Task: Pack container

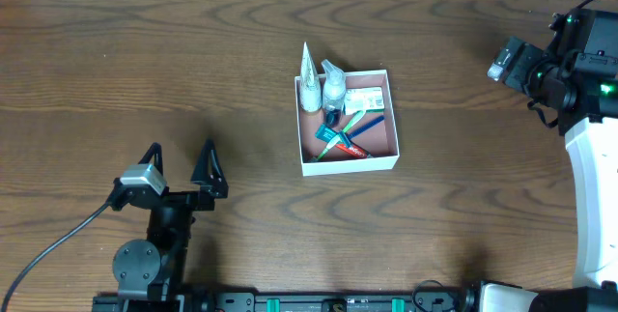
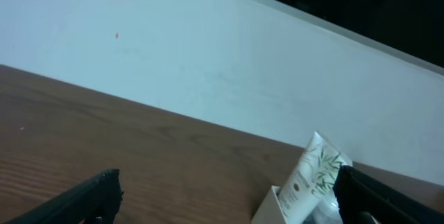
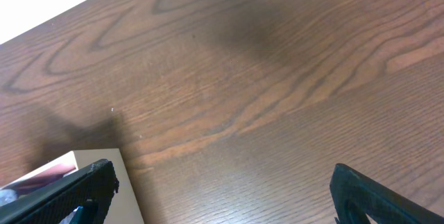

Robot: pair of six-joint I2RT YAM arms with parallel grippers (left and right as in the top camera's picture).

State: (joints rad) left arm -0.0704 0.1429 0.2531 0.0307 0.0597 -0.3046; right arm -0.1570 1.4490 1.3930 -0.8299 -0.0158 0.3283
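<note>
The container [image 1: 350,165], a shallow square box with white walls and a reddish-pink inside, sits at the table's middle. It holds a white tube [image 1: 309,85] leaning on its back wall, a clear bottle [image 1: 333,82], a small white-green box [image 1: 363,99] and a green-red toothpaste tube [image 1: 340,143]. My left gripper [image 1: 183,167] is open and empty at the front left, far from the box. Its wrist view [image 2: 232,200] shows the tube [image 2: 309,179] and a box corner [image 2: 267,207]. My right gripper [image 1: 512,64] is open and empty at the far right, also shown in its wrist view [image 3: 222,196], with a box corner [image 3: 128,196] at the lower left.
The table is dark wood-grain [image 1: 145,61]. The right arm's white base [image 1: 591,206] stands along the right edge. The left arm's base and cable [image 1: 145,254] sit at the front left. A pale wall [image 2: 208,64] lies beyond the table's far edge.
</note>
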